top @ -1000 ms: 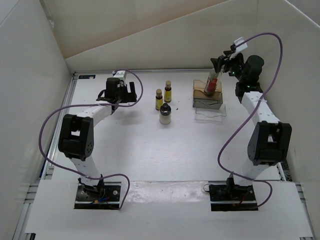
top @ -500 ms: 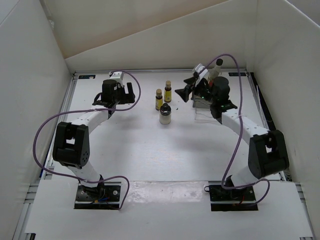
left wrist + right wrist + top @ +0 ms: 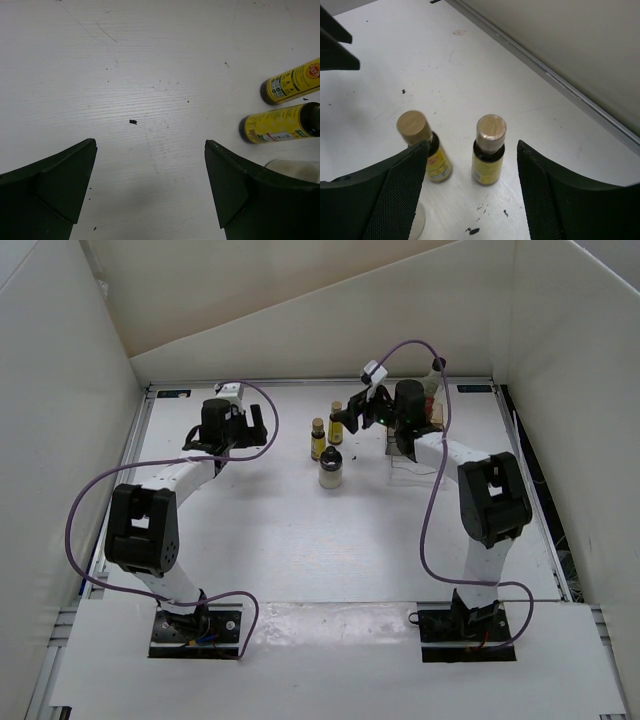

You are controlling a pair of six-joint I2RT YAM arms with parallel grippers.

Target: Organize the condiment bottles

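Right tool hangs with fingers apart, one yellow bottle standing in the gap and the second yellow bottle crowding its left finger. The squat whitish bottle stands just in front of the pair. Left tool, also apart, hovers over the surface to their left, and the tall bottle pokes its black cap out behind the right arm.

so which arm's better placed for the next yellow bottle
Right: the right end effector, open, is lined up on a small yellow tan-capped bottle; the left end effector hangs open over white tabletop.
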